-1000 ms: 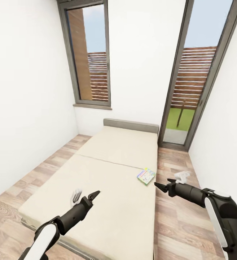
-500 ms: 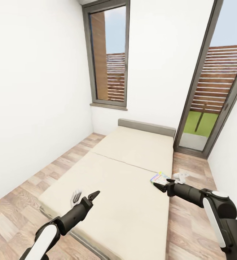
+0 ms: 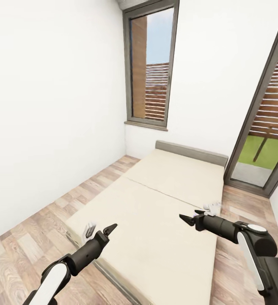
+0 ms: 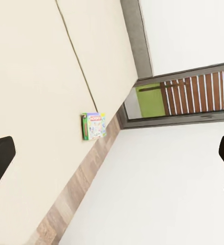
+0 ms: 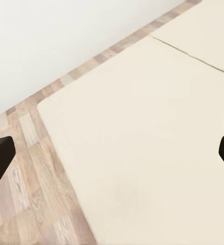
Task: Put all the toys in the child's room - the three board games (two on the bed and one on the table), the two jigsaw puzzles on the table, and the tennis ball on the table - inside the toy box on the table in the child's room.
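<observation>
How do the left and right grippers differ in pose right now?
In the head view, the left gripper hangs over the bed's near corner at the floor edge, its arm angling up from below; the right gripper hangs over the bed's far side, its arm reaching across from the right. Both are open and empty.

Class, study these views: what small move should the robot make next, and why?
Probably turn right toward the board game. The left wrist view shows it lying on the bed's edge nearest the glass door, and both the left claw and right claw are open and empty.
</observation>
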Tool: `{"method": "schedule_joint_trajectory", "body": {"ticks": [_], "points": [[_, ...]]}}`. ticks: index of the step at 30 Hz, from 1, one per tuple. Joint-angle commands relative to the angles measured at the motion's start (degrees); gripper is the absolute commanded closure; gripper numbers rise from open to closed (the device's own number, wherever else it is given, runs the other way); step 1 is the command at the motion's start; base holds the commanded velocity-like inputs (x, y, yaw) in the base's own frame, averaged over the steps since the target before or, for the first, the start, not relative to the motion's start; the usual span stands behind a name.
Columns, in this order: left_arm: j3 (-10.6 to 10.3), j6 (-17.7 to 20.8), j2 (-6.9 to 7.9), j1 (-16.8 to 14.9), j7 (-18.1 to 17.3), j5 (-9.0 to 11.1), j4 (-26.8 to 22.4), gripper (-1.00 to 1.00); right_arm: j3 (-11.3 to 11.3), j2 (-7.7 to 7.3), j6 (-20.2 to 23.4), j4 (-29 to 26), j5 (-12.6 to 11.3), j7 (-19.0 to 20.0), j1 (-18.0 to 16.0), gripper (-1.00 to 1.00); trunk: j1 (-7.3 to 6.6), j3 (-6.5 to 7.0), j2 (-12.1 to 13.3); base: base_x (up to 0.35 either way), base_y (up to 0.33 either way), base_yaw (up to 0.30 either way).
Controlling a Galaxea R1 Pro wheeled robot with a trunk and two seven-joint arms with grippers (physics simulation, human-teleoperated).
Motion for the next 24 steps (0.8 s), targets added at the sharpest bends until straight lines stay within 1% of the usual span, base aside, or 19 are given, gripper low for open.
{"method": "schedule_joint_trajectory", "body": {"ticks": [1, 13, 24], "points": [[-0.1, 0.11, 0.05, -0.07, 0.45, 0.58, -0.07, -1.0, 0.01, -0.01, 0.48, -0.04, -0.46, -0.06, -0.04, -1.0, 0.03, -0.11, -0.13, -0.12, 0.0, 0.285], [-0.09, 0.19, 0.07, -0.1, 0.36, 0.59, -0.16, -1.0, 0.57, -0.01, 0.48, -0.09, -0.46, -0.07, -0.04, -1.0, 0.03, 0.16, -0.13, -0.219, 0.0, 0.285], [-0.08, 0.21, 0.04, -0.12, 0.19, 0.59, -0.27, -1.0, 0.68, -0.01, 0.48, -0.09, -0.43, -0.07, -0.04, -1.0, 0.03, 0.4, -0.13, -0.075, 0.0, 0.285]]}}
